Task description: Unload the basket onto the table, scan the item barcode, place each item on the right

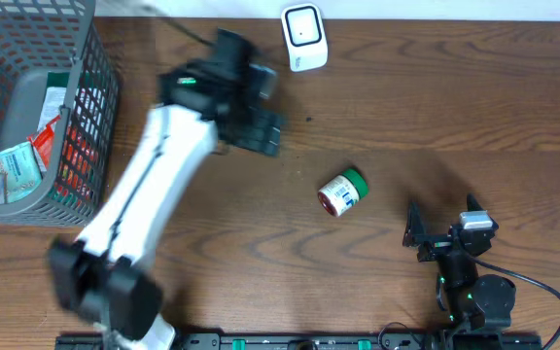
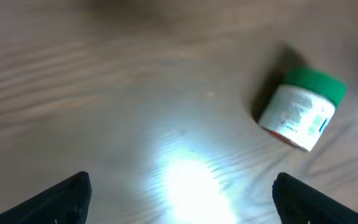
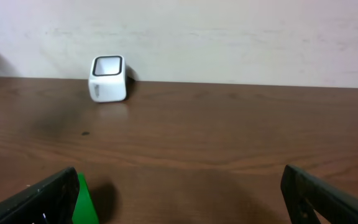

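Reaching far across the table (image 1: 474,97), left hand (image 1: 261,131) hangs spread wide, empty, near the jar (image 1: 342,192).

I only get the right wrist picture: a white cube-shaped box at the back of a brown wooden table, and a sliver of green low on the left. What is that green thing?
Observer: It's the green lid of a small jar with a white and red label, lying on its side.
Operator: Is a claw holding it?
Observer: No. The left gripper is open and apart from the jar, not touching it.
Operator: Anything else around?
Observer: A grey plastic mesh basket stands on the left, with packets inside.
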{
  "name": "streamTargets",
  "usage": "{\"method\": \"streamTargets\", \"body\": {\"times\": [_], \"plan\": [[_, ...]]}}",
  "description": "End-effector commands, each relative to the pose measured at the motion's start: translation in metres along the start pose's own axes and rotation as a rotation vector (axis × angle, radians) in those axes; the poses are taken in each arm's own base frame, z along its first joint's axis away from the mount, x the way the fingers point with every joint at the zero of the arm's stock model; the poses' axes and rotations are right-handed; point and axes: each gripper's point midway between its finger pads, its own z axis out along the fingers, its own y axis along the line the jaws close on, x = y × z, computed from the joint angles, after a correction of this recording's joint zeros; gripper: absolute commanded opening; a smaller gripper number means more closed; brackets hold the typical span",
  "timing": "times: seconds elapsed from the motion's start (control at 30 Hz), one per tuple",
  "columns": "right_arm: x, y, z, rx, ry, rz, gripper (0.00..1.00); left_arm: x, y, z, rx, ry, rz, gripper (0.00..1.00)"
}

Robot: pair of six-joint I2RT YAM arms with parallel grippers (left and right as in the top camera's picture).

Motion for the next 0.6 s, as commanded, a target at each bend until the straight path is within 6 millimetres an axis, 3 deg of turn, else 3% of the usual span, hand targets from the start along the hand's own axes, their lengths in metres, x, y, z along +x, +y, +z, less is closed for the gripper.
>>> {"method": "streamTargets", "body": {"times": [0.0, 0.17, 0.37, 0.57], "plan": [[0.001, -0.003, 0.000, 0.012, 0.002, 0.004, 0.99, 0.012, -0.037, 0.044, 0.046, 0.098, 0.146, 0.93], [0.001, -0.003, 0.000, 0.012, 0.002, 0.004, 0.99, 0.021, -0.077, 0.077, 0.074, 0.142, 0.295, 0.93], [0.001, -0.003, 0.000, 0.012, 0.002, 0.004, 0.99, 0.019, -0.117, 0.084, 0.096, 0.095, 0.398, 0.94], [0.001, -0.003, 0.000, 0.011, 0.002, 0.004, 0.99, 0.019, -0.136, 0.093, 0.112, 0.076, 0.440, 0.95]]}}
